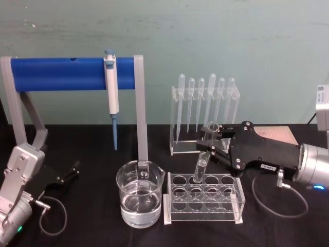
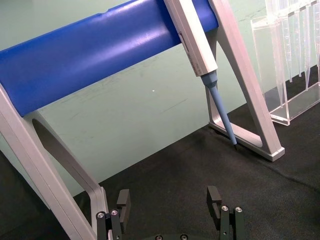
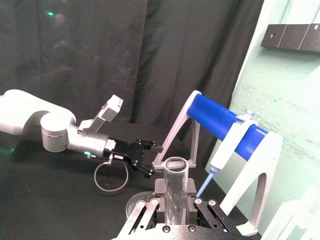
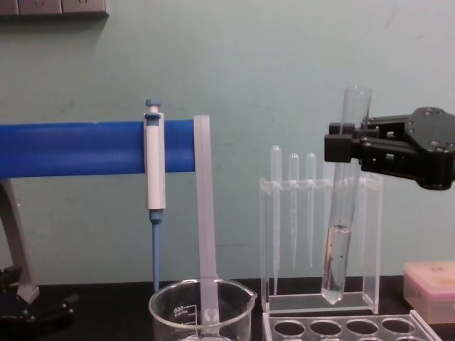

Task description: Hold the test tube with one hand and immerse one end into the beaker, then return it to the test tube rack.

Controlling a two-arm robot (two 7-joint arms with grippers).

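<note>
The test tube rack stands at 3 o'clock of the water-filled beaker. The right gripper, reaching in from 3 o'clock, is clamped on the test tube near its rim. It holds the tube tilted above the rack's far row, round end clear of the holes. I cannot tell whether the dip is done; racking is left. The left gripper sits parked at the beaker's 9 o'clock, fingers apart.

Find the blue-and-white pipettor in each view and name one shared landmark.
Head view: pipettor hangs left of centre.
Left wrist view: pipettor slants down from the top edge.
Right wrist view: pipettor at lower right.
Chest view: pipettor left of centre.
Shared landmark: the blue bar holding it.
</note>
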